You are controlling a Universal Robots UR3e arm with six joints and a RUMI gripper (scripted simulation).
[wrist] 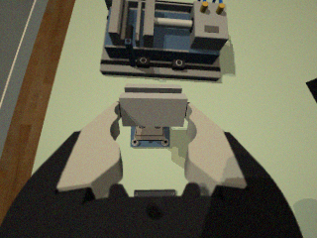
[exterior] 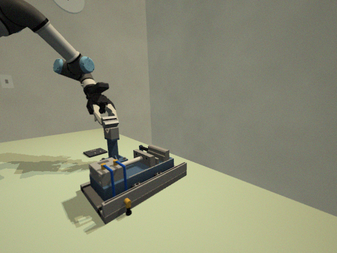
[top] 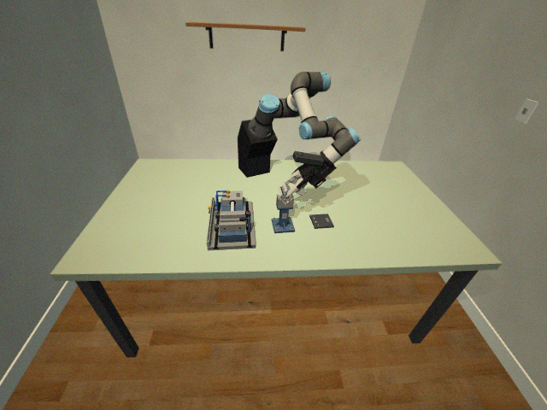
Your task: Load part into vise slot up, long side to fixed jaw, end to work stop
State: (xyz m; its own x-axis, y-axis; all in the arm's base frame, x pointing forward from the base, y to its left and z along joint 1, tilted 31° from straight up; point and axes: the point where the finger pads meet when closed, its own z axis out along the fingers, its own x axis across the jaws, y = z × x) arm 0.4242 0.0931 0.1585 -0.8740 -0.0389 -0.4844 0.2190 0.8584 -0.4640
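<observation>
As seen from above and from the side, note the gripper (top: 285, 194) (exterior: 109, 119) (wrist: 153, 103), angled down over the V-block (top: 285, 203) (exterior: 111, 134) (wrist: 150, 134) and clenched on the part (top: 285, 197) (exterior: 110, 123) (wrist: 153, 111). In the wrist view, observe the part crosswise between the two pale fingertips, with a broad plain face toward the camera. In the exterior view, find the part directly above the V-block, with a dark groove visible along the upper portion; contact with the support impossible to tell. Beneath, note the blue pedestal (top: 284, 216) (exterior: 112, 148), upright on the table (top: 379, 238) (exterior: 231, 206) (wrist: 263, 119). To one side, locate the vise (top: 232, 236) (exterior: 147, 174) (wrist: 165, 53), well apart from the part, with an open gap between the fixed jaw (top: 232, 226) (exterior: 159, 153) (wrist: 117, 22) and the moving jaw (top: 232, 215) (exterior: 144, 157) (wrist: 149, 22). Trace the pale rod (top: 232, 206) (exterior: 132, 161) (wrist: 173, 22) from the moving jaw to the air cylinder (top: 234, 194) (exterior: 106, 171) (wrist: 209, 31), fitted with blue hoses. To the opposite side of the pedestal, see the dark infeed plate (top: 321, 220) (exterior: 95, 152) (wrist: 155, 192), flat on the table and apart from the part.
</observation>
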